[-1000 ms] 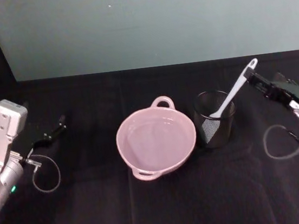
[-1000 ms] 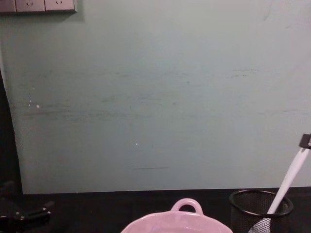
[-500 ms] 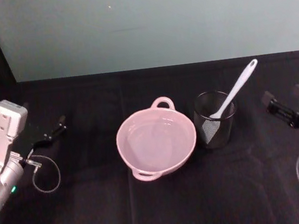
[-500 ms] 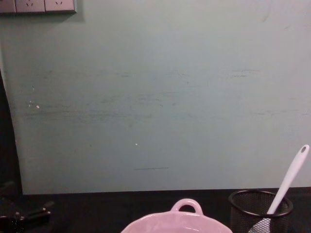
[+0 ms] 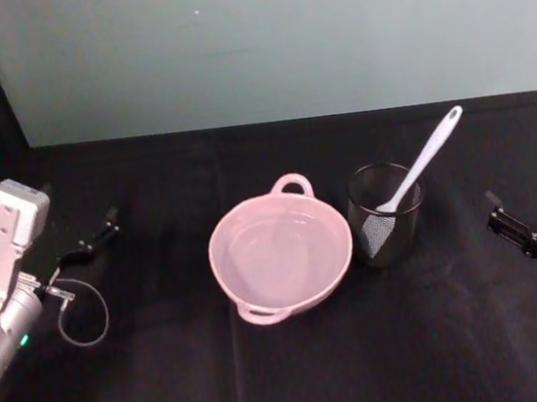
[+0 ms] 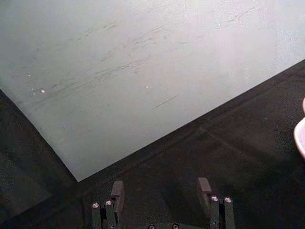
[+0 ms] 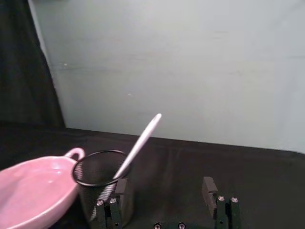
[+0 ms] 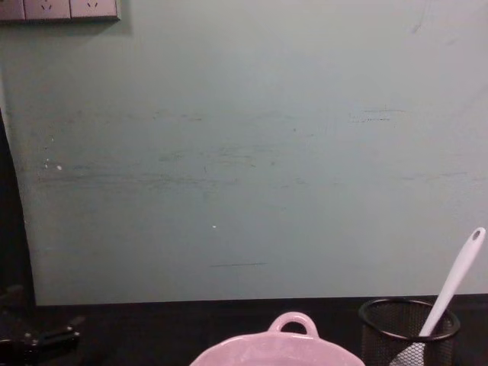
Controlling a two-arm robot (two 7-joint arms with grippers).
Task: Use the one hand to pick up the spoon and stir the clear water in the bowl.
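Note:
The white spoon (image 5: 429, 157) stands slanted in a black mesh cup (image 5: 386, 216), head down and handle pointing up and to the right. Left of the cup sits the pale-pink bowl (image 5: 280, 254) holding clear water. My right gripper (image 5: 522, 187) hangs open to the right of the cup, well apart from the spoon handle. In the right wrist view its open fingers (image 7: 208, 187) frame the cloth, with the spoon (image 7: 141, 143), cup (image 7: 97, 190) and bowl (image 7: 35, 193) ahead. My left gripper (image 5: 85, 223) rests open at the far left, parked.
A black cloth (image 5: 290, 375) covers the table up to a pale green wall (image 5: 268, 34). Cable loops hang beside both wrists. The chest view shows the bowl rim (image 8: 293, 323), cup (image 8: 408, 326) and spoon handle (image 8: 456, 284).
My right gripper has drawn back from the tip of the spoon handle, moving right and toward the table's near edge. The spoon stays in the cup. The left arm is unmoved.

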